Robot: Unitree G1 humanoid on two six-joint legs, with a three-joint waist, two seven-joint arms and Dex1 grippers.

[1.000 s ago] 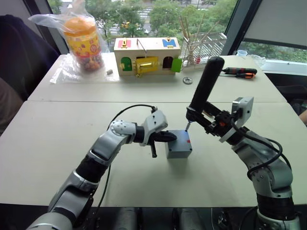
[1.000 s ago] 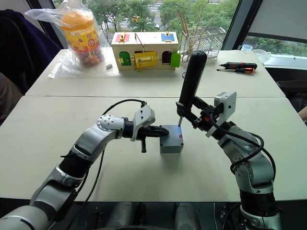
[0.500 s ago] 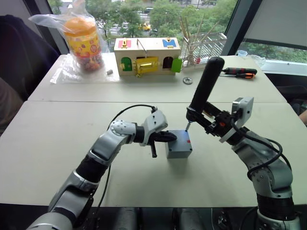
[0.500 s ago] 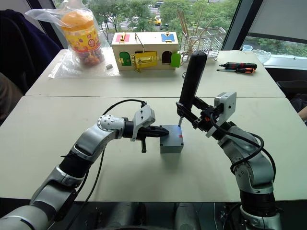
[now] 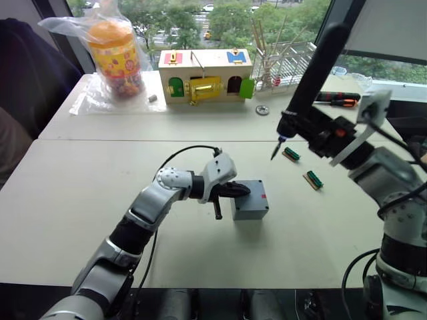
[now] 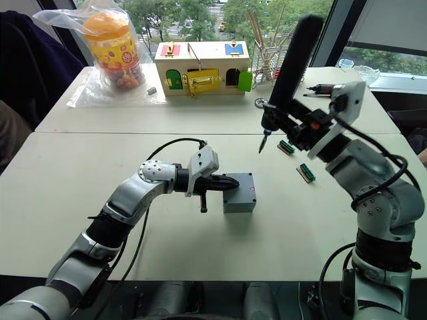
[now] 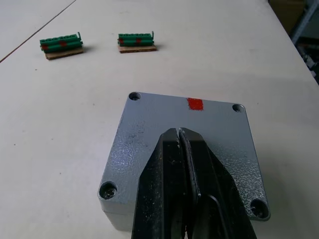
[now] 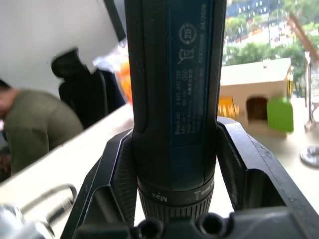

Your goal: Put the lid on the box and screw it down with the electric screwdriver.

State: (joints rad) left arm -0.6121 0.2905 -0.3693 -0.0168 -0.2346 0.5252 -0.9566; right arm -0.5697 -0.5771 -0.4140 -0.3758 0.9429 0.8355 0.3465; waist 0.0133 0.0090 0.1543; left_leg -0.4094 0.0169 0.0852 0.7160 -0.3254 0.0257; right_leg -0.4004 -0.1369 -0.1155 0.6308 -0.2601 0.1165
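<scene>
The right gripper (image 6: 303, 130), clamped on the dark electric screwdriver (image 6: 288, 65), has lifted it clear of the grey box (image 5: 249, 200) mid-table, whose lid (image 7: 184, 149) the closed left gripper (image 7: 185, 164) presses.

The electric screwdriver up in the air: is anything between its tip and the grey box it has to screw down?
Nothing visible. The electric screwdriver, clamped in the right gripper, hangs tilted above bare table beyond the box. The left gripper presses on the lid, leaving the far corner screw holes uncovered.
</scene>
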